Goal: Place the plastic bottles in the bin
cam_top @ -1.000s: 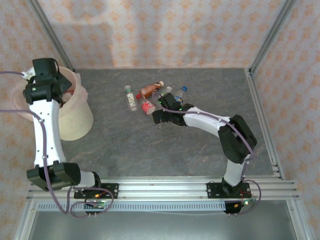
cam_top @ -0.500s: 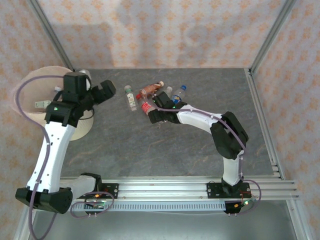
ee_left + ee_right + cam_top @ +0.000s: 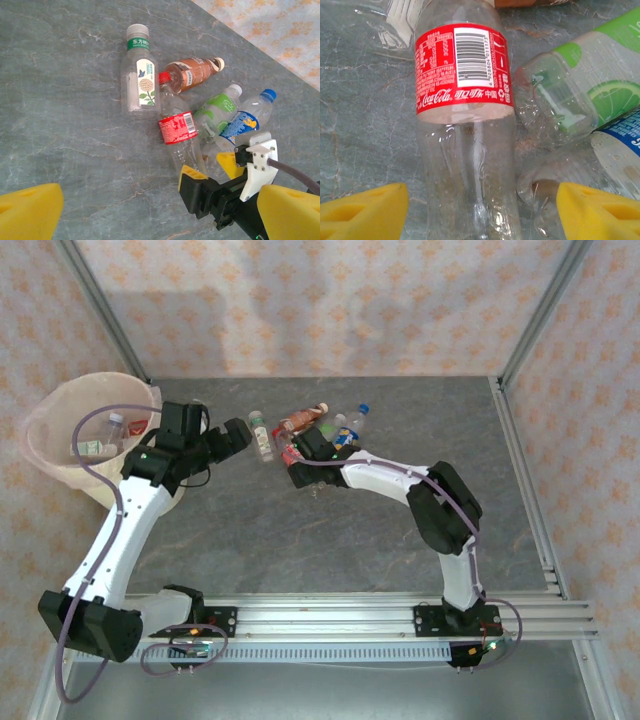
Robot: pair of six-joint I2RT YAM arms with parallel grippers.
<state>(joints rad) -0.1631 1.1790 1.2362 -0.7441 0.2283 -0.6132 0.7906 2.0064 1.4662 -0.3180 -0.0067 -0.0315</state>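
The counter (image 3: 300, 530) carries the bin (image 3: 45, 465), already holding some plastic bottles (image 3: 110, 435); five more lie clustered well apart from it. Left fingers (image 3: 30, 210) hang wide, empty. Right fingers (image 3: 370, 210) straddle the red-labelled bottle (image 3: 465, 70), part-open and not touching it. Squeezing there may catch the crowding green-labelled bottle (image 3: 580, 95), or the slick body may slip out
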